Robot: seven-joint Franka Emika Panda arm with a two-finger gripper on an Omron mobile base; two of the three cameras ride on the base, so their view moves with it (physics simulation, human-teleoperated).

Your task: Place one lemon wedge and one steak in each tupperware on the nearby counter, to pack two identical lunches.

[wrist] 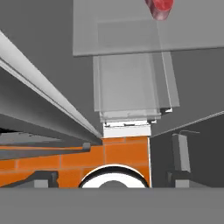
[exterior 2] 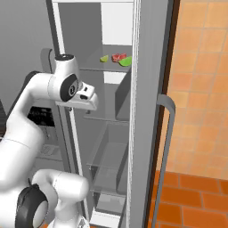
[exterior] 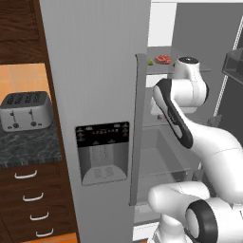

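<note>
I have the arm reaching into the open grey fridge (exterior 2: 147, 53), where the red raw steak (exterior 2: 118, 57) and two green lemon wedges (exterior 2: 104, 59) lie on the upper glass shelf (exterior 2: 95, 62), above and beyond my claw (exterior 2: 89, 99). The claw hangs empty beneath that shelf, jaws spread wide.

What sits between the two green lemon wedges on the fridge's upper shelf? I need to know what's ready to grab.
A red steak lies between the lemon wedges, clearest in the right base view.
</note>
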